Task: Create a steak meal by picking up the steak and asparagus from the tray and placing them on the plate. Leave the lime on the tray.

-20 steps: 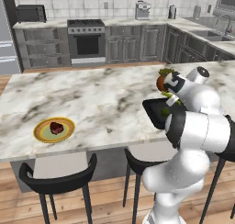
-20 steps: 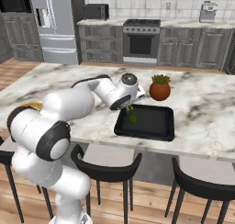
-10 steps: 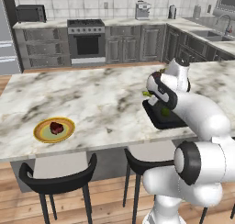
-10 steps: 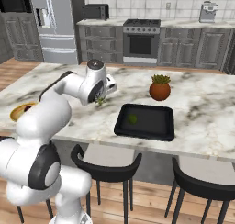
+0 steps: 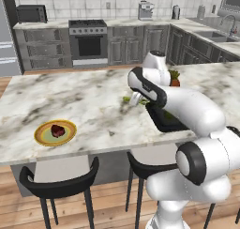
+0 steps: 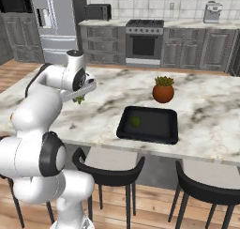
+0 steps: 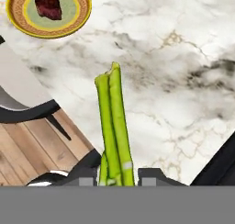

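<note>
The setting is a rendered kitchen with grey cabinets, a steel range against the far wall and a wood-plank floor. The work surface is a long white-and-grey marble island counter (image 5: 93, 96) with black stools (image 5: 58, 186) tucked along its near edge.

My end effector (image 7: 117, 176) is closed on the bundle of thin light-green asparagus stalks (image 7: 114, 126). In the hand view the stalks rise from between my two dark fingertips (image 7: 153, 176) and extend forward over the marble. In the left base view the green tips (image 5: 127, 100) show just beside my wrist, above the counter, to the left of the tray. In the right base view a bit of green (image 6: 79, 100) hangs under my hand.

The round plate with the yellow-orange rim and pale green centre (image 5: 43, 135) lies near the counter's left end, well apart from my hand. The small dark red-brown lumpy steak (image 5: 57, 130) rests on it. In the hand view the plate (image 7: 18, 21) sits at the top left with the steak (image 7: 48, 5) on its green centre.

The black rectangular shallow tray (image 6: 154, 129) lies near the counter's front edge. The small round green lime (image 6: 135, 122) sits in its left part. A terracotta plant pot with a green plant (image 6: 163, 92) stands just behind the tray.
</note>
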